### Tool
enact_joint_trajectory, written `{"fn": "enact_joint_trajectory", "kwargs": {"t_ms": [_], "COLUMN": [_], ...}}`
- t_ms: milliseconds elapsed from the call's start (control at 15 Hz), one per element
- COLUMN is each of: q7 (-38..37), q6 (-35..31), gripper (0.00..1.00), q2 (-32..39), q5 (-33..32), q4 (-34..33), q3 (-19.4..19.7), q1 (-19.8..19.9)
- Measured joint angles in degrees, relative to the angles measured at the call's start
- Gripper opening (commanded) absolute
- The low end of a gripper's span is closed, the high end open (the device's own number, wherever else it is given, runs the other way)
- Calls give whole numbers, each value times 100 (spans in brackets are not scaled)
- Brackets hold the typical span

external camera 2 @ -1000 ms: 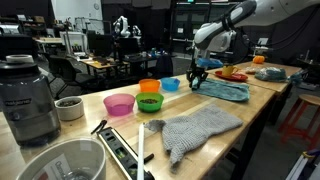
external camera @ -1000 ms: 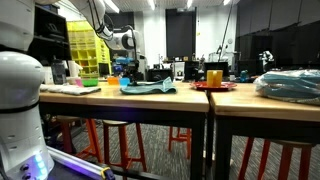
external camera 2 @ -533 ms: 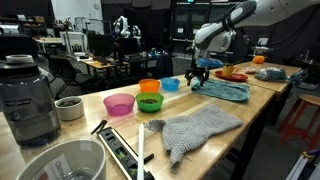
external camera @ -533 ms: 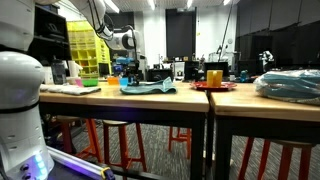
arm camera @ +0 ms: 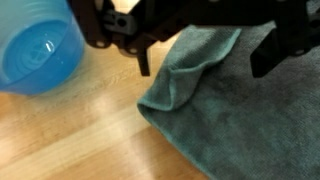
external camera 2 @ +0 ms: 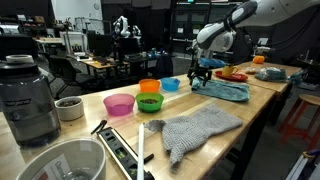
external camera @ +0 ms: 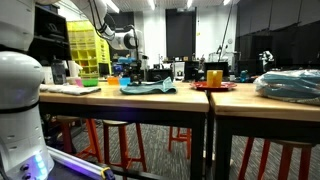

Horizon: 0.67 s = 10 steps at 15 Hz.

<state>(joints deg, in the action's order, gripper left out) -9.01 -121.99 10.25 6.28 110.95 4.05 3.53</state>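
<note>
1. A long wooden tabletop (external camera 2: 262,108) carried bowls and cloths in a dim workshop. A robot arm reached in from the far right, above it.
2. The pincer (external camera 2: 197,78) hung over the left end of a teal towel (external camera 2: 226,91), which lay flat on the tabletop towards the far side.
3. In the wrist view the pincer (arm camera: 205,58) stood with its two dark fingers (arm camera: 143,62) wide apart and held nothing.
4. In that same view a raised fold at the corner of the towel (arm camera: 240,125) lay between the fingers. Whether the fingertips touched the cloth could not be told.
5. A blue bowl (external camera 2: 171,85) sat just left of the towel's corner, close to the pincer but apart from it. In the wrist view the bowl (arm camera: 38,48) filled the upper left corner, and bare wood showed between it and the towel.
6. Nearer and further left stood an orange bowl (external camera 2: 150,87), a green bowl (external camera 2: 150,102) and a pink bowl (external camera 2: 119,104), grouped close together.
7. A grey knitted cloth (external camera 2: 197,127) lay crumpled on the near part of the tabletop, well apart from the towel.
8. In an exterior view taken from low down, the towel (external camera: 150,88) showed as a thin teal strip on the tabletop edge, with the pincer (external camera: 127,70) just above its left end.
</note>
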Motion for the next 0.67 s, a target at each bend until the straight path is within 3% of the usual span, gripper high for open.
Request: {"fn": "enact_joint_trajectory", "kwargs": {"t_ms": [533,667], "q7": [265,281], "q6": [337,395], "gripper": [100,96], "q2": [-1,-1], "q5": [450,463], "q4": [-103,-104], "q3": [3,4], "q1": [190,219]}}
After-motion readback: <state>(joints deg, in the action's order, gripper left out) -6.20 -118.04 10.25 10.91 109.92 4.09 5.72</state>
